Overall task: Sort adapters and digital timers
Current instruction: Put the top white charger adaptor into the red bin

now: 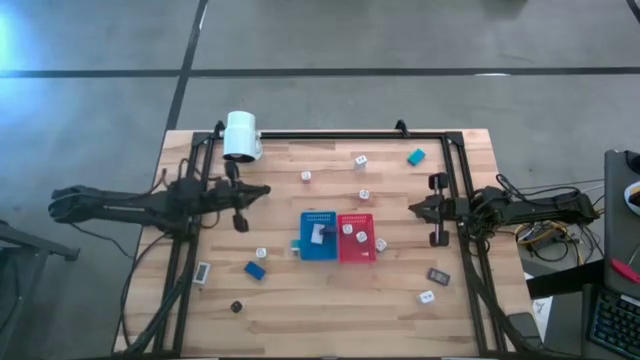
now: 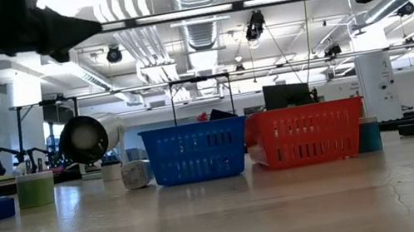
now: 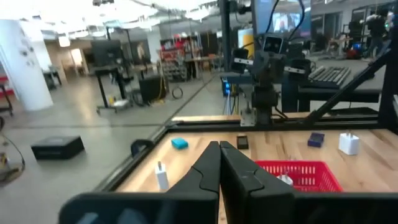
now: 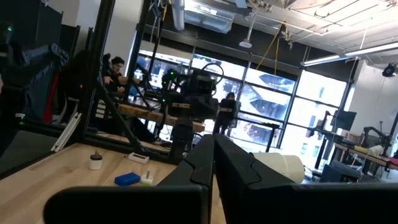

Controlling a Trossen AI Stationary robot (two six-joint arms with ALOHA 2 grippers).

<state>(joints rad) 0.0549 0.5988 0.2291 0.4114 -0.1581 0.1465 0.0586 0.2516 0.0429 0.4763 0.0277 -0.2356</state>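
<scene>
My left gripper (image 1: 266, 190) hovers shut and level over the table's left half, left of the blue tray (image 1: 319, 237); its shut fingers (image 3: 219, 151) hold nothing. My right gripper (image 1: 413, 207) waits shut at the right, beside the red tray (image 1: 356, 238). White adapters lie scattered on the wood (image 1: 360, 159), (image 1: 306, 177), (image 1: 364, 194), (image 1: 261, 254), and two (image 1: 361, 237) rest in the red tray. Digital timers lie flat on the table: teal (image 1: 416, 156), blue (image 1: 255, 270), white (image 1: 203, 272), dark grey (image 1: 438, 275). A pale piece (image 1: 320, 233) lies in the blue tray.
A big white cylinder (image 1: 241, 135) lies at the far left corner. A black frame rail (image 1: 330, 134) runs along the far edge and down both sides. A small dark piece (image 1: 237, 307) lies near the front left. Bare wood lies in front of the trays.
</scene>
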